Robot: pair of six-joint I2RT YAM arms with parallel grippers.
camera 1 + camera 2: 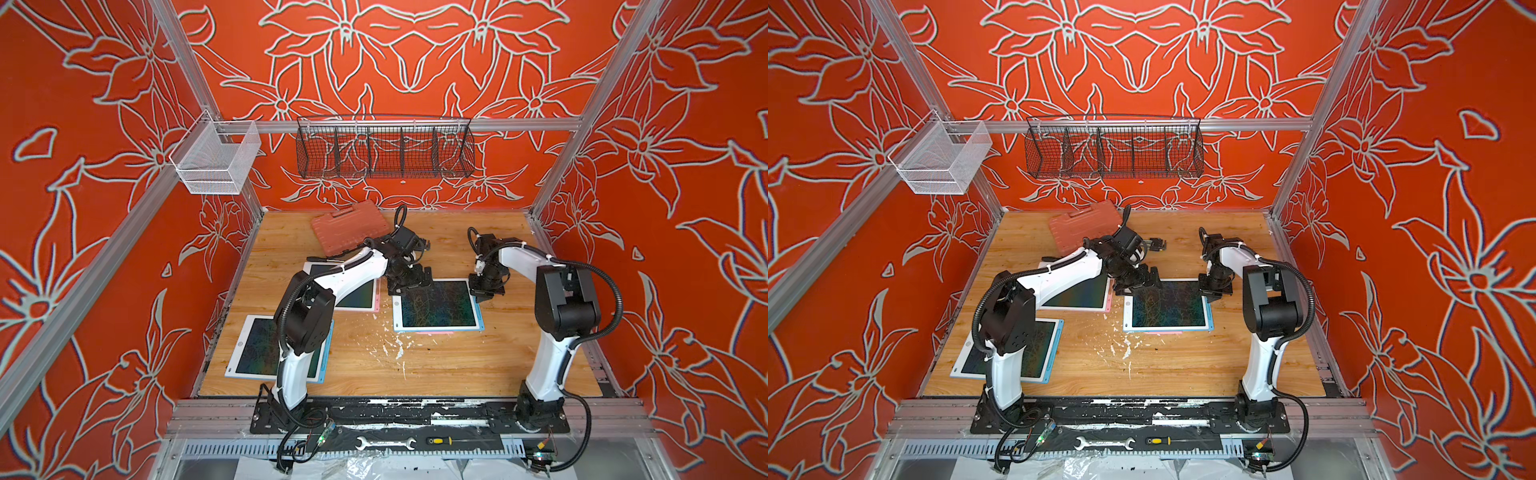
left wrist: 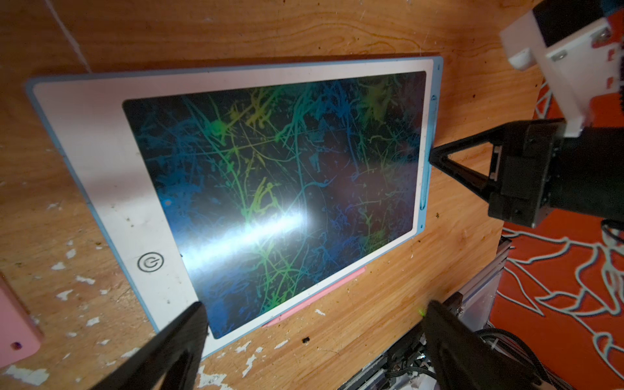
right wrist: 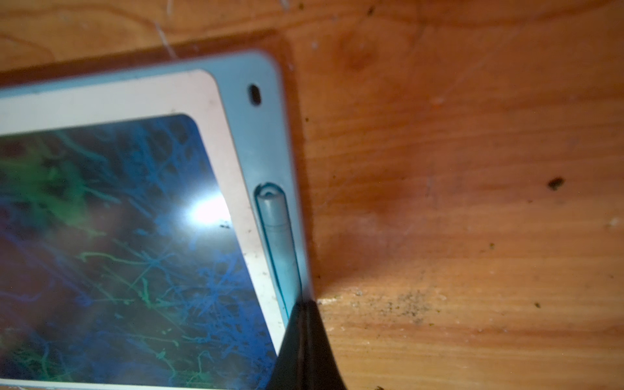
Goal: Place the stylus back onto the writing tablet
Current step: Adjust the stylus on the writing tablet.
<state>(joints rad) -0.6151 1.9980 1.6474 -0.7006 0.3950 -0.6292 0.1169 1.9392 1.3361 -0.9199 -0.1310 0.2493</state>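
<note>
Closed right claw (image 2: 433, 158) touches the blue edge of the writing tablet (image 2: 101, 152).

- Pale wooden tabletop (image 2: 337, 30): varnished grain, scuffed, with chipped white flecks
- Blue-edged white plastic writing tablet (image 2: 101, 152): smooth matt frame, glossy dark screen throwing a hard glare
- Light blue plastic stylus (image 3: 278, 233): smooth, faint sheen
- Black wire basket (image 1: 384, 151) on the far wall: metal mesh
- Rust-red plastic case (image 1: 349, 226): ribbed, matt

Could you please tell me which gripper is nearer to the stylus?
Right. The right gripper has its shut fingers on the stylus in the tablet's edge slot; the left gripper, open, hovers over the tablet's opposite side.
</note>
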